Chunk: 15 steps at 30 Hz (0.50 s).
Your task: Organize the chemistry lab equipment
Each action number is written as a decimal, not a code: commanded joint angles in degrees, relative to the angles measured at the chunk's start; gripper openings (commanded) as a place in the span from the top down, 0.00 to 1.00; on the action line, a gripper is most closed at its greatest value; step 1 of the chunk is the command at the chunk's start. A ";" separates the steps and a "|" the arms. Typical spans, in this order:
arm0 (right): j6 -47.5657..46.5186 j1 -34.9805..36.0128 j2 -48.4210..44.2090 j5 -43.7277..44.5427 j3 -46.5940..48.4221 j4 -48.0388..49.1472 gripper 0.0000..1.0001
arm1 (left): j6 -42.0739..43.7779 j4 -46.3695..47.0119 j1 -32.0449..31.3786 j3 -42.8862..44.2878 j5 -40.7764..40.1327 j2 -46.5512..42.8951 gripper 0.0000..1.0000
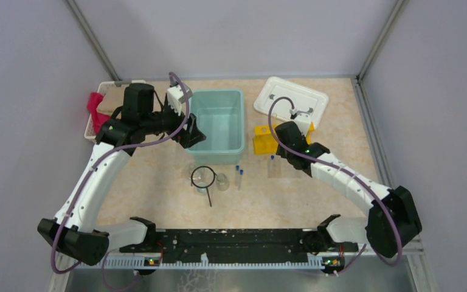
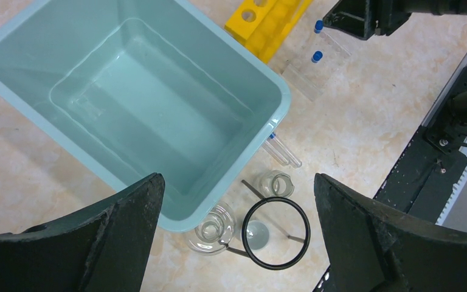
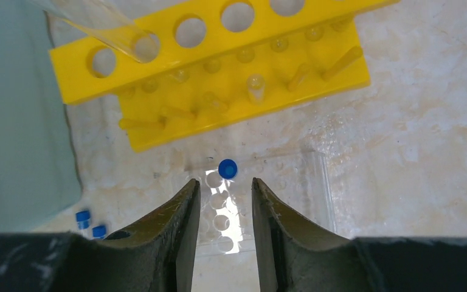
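My left gripper (image 1: 187,131) (image 2: 237,180) hangs open and empty over the near left rim of a teal bin (image 1: 238,149) (image 2: 30,79). Below it, a black wire ring (image 1: 204,177) (image 2: 276,232) lies beside two clear beakers (image 1: 222,181) (image 2: 211,228). Two blue-capped test tubes (image 1: 239,175) (image 2: 283,152) lie by the bin. My right gripper (image 1: 281,149) (image 3: 224,182) is open and empty above a clear rack (image 3: 292,182) holding one blue-capped tube (image 3: 227,168). The yellow holed rack (image 1: 261,140) (image 3: 219,61) lies just beyond, with a clear tube (image 3: 97,21) leaning at one hole.
A white lid or tray (image 1: 292,100) sits at the back right. A white basket with red and tan cloths (image 1: 97,109) stands at the back left, behind my left arm. The black rail (image 1: 231,243) runs along the near edge.
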 commanded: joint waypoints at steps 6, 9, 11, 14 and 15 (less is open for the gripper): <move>1.08 7.25 -6.87 -0.22 8.61 -4.83 0.70 | -0.98 -0.35 0.12 2.11 -0.49 -0.77 0.01; 3.68 13.75 -4.70 -0.68 9.20 -4.49 0.70 | -1.49 -0.50 0.52 2.44 -0.54 -0.64 0.01; 5.99 17.65 -2.09 -1.56 9.14 -3.49 0.70 | -1.91 -0.58 0.87 2.65 -0.93 -0.42 0.01; 9.77 20.19 2.85 -3.74 8.61 -1.18 0.73 | -2.09 -0.77 1.35 2.91 -1.10 -0.41 0.01; 10.99 20.54 4.50 -4.56 8.29 -0.21 0.74 | -2.13 -0.88 1.39 2.94 -1.18 -0.51 0.01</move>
